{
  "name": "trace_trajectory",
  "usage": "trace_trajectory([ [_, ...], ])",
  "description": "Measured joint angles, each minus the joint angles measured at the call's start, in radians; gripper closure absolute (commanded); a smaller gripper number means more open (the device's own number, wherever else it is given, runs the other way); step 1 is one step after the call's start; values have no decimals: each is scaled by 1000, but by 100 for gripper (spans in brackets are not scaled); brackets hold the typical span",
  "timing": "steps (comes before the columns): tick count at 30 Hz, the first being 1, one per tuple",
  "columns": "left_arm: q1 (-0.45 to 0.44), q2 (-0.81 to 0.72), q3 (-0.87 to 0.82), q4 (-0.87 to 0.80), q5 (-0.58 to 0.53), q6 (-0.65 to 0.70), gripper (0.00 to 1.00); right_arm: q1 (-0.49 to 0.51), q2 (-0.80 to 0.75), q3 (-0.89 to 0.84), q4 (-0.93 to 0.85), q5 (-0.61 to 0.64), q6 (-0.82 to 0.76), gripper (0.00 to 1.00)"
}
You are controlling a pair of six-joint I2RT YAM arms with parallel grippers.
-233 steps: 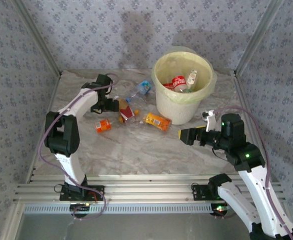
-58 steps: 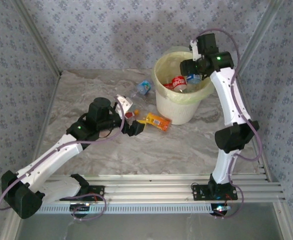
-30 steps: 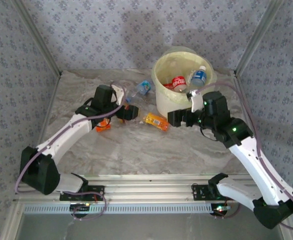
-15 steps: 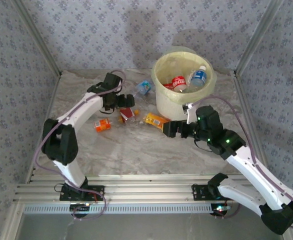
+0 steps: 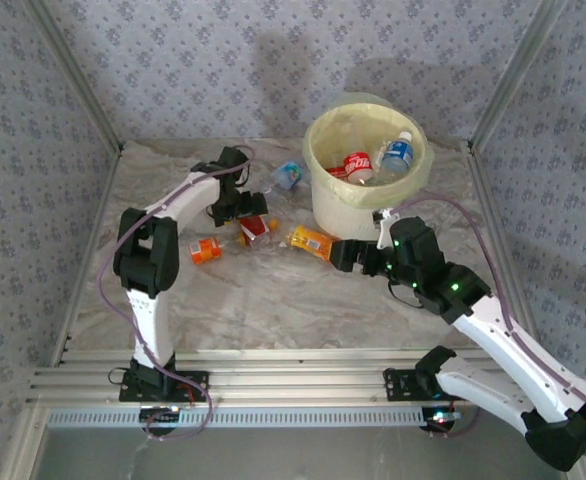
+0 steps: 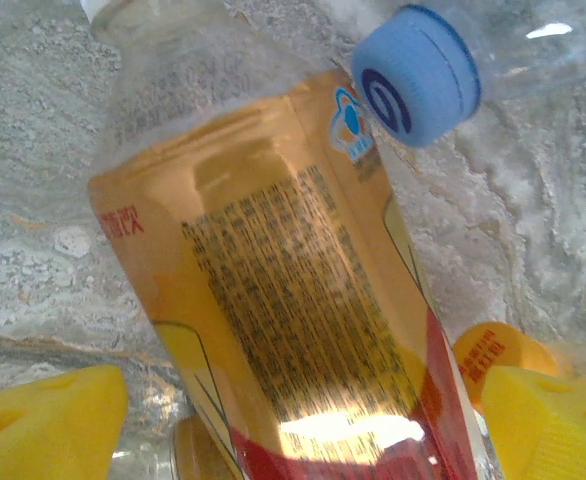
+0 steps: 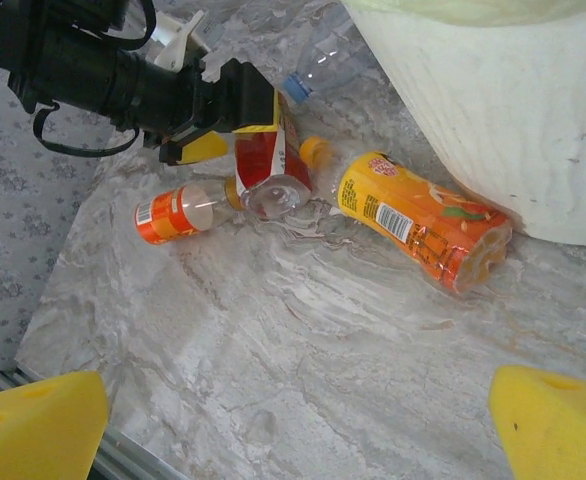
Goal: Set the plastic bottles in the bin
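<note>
Left gripper (image 6: 295, 422): jaws spread, one yellow pad at each lower corner of the wrist view, either side of the yellow-and-red-labelled bottle (image 6: 273, 280). Gaps show, so nothing is pinched; the straddle probably prepares a grasp.

Right gripper (image 7: 298, 430): jaws spread wide, empty, facing the orange bottle (image 7: 423, 225) lying just beside the bin (image 7: 493, 110) at upper right.

A red-labelled bottle (image 5: 357, 163) and a blue-labelled bottle (image 5: 398, 154) lie inside the bin.
</note>
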Motion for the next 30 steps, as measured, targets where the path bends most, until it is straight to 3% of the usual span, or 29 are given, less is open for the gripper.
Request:
trace_trajectory([
  [6,6,47,18,-1,21,-1,9,5,10,0,0,3,2,0],
  [20,21,65,19,8,81,-9,35,13,35,2,1,-20,2,0],
  [24,27,14,-15,34,108,-3,35,24,60,2,6,-38,3,1],
  [30,32,-188,-116,114,199,39,37,32,74,4,37,-65,23,2],
])
